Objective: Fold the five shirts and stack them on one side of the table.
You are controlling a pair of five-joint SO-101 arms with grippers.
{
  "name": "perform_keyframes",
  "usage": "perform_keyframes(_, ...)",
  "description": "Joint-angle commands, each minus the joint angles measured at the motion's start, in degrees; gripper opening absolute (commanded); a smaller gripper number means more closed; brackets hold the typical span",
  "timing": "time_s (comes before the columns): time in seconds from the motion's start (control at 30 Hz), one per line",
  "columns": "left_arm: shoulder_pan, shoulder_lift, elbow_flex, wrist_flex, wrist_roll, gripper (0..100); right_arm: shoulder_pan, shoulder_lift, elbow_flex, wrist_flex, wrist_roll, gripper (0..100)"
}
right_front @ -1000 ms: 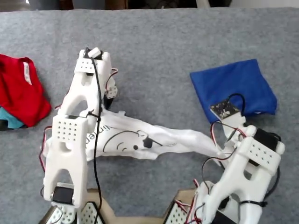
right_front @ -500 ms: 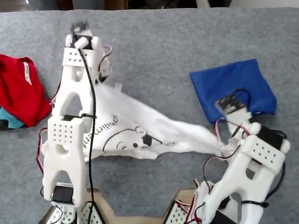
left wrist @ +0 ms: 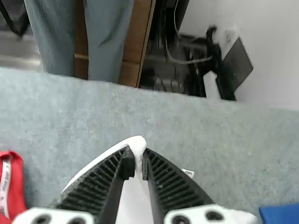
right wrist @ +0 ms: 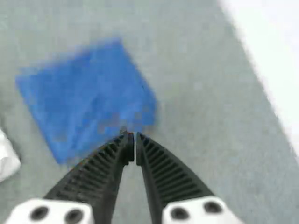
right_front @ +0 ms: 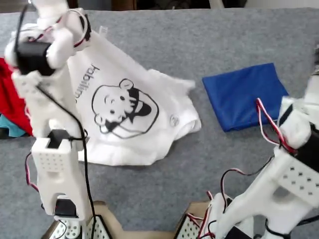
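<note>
The left claw point(left wrist: 135, 161) is pinching a corner of the white shirt point(right_front: 149, 134) between nearly closed fingers, over the far part of the table point(right_front: 199, 30). From that claw the shirt is spreading out toward the other arm. Its long axis is running diagonally from the gripped corner to the crumpled end nearest the blue shirt point(right_front: 244, 94), and its print is facing up. The right claw point(right wrist: 135, 140) is hanging with its fingers together on nothing, and the folded blue shirt is lying beneath and just ahead of its tips. A red shirt point(right_front: 12, 104) is lying off to the outer side of the left claw, over a teal shirt point(right_front: 10, 132).
</note>
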Motion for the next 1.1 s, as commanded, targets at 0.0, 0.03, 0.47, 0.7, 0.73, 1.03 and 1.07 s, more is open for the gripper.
perform_keyframes(0.0,-0.7,-5.5,2.9,0.2,-0.6,3,-6.9,0.4,-4.7,1.9,-2.4,1.3)
perform_keyframes(0.03,-0.7,-6.1,6.2,0.2,-0.7,3,-9.6,0.7,-3.8,2.7,-2.4,1.3)
perform_keyframes(0.47,-16.0,-6.1,45.1,-6.7,1.5,3,-41.8,39.3,-3.8,1.9,-0.7,10.9)
perform_keyframes(0.7,-17.9,-6.7,66.6,-13.7,1.5,3,-43.5,61.7,-20.1,1.9,-1.0,15.2)
perform_keyframes(0.73,-17.9,-6.7,69.7,-15.2,1.5,3,-43.8,64.4,-21.4,2.0,-0.7,15.2)
perform_keyframes(1.03,-18.2,-22.7,98.3,-31.2,1.1,3,-49.1,71.5,-19.3,1.6,0.9,2.4)
perform_keyframes(1.07,-18.4,-25.6,101.1,-32.7,1.1,3,-48.3,71.5,-19.1,2.0,0.9,2.5)
